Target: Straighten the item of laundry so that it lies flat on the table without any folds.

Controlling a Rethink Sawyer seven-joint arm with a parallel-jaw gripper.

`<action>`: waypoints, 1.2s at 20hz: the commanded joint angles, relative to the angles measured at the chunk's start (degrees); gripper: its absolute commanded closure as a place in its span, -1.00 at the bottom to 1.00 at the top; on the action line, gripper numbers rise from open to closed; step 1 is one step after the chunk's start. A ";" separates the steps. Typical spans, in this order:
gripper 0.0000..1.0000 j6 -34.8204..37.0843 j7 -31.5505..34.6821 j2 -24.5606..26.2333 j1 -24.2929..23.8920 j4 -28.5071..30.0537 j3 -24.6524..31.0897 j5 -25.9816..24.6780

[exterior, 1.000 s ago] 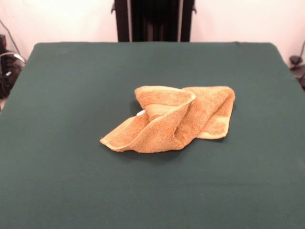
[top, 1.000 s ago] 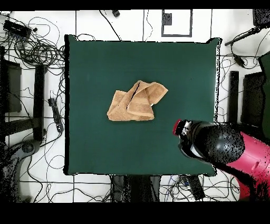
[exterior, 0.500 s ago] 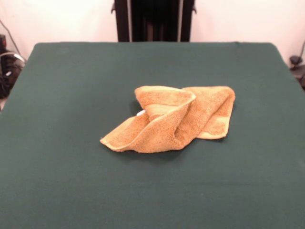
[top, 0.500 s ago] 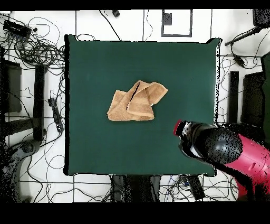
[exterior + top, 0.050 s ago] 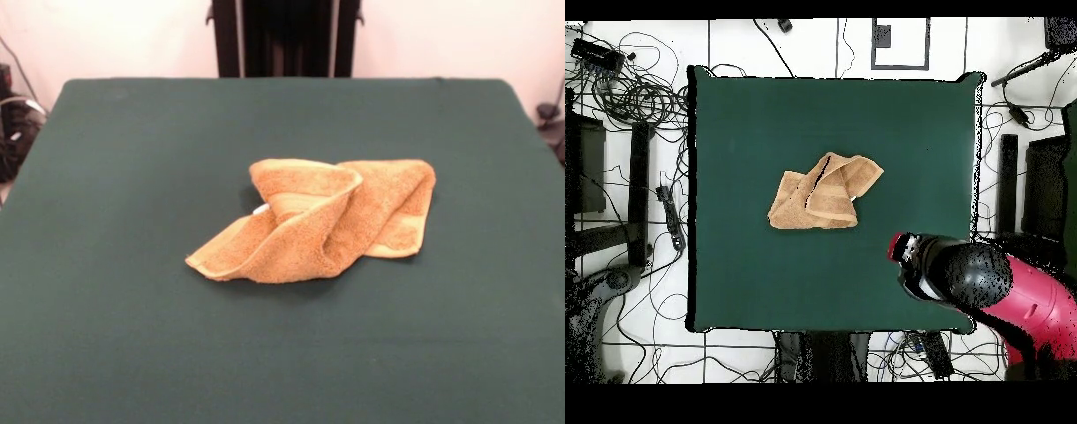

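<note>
Towel (image 5: 320, 221) crumpled near the middle of the table (image 5: 132, 336), folded over itself, small white tag (image 5: 260, 209) poking out at one fold. Gripper (image 5: 900, 248): jaw state can't tell, arm (image 5: 1005, 295) covers it from overhead. It sits over the table's lower-right part in overhead, well apart from the towel.

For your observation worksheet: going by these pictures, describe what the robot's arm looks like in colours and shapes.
Only the overhead view shows the arm: a thick, rounded limb, crimson-red along its length, ending in a bulbous glossy black section with a small red-edged tip. The gripper itself cannot be made out.
</note>
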 commanded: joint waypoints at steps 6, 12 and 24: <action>-1.00 -7.12 -6.97 6.20 -0.82 7.80 6.91 -6.26; -1.00 -8.42 -6.01 7.65 -1.60 7.86 7.88 -7.45; -1.00 -8.94 -5.39 8.52 -3.04 8.18 9.54 -9.42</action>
